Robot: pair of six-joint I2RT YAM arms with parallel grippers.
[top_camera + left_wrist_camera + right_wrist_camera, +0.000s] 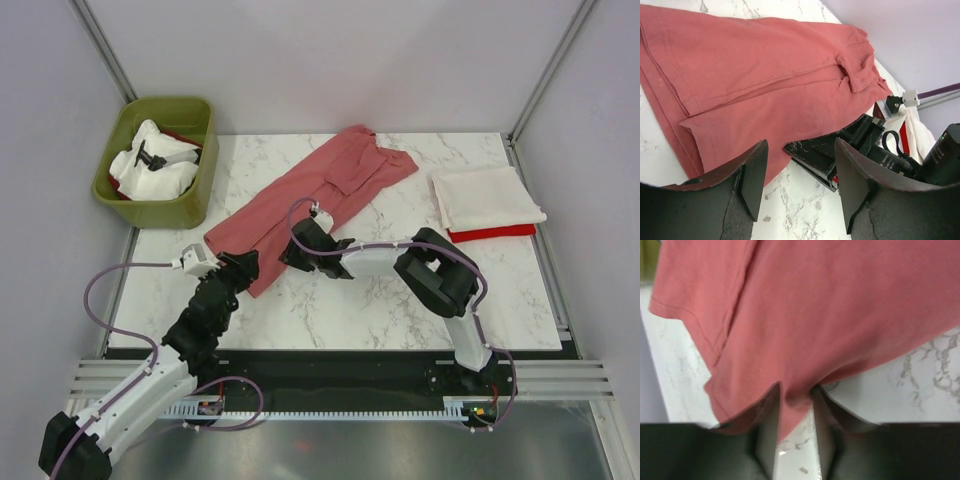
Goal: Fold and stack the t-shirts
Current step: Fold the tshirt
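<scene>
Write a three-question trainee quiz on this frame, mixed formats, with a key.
1. True or false: the cream-white t-shirt lies folded on top of the bright red t-shirt.
2. Fill in: the left gripper, near the hem, is ___ and holds nothing.
3. What does the right gripper pinch?
A. the edge of the salmon-red t-shirt
B. the cream-white t-shirt
C. nothing

Key: 1 true; 2 open; 3 A.
</scene>
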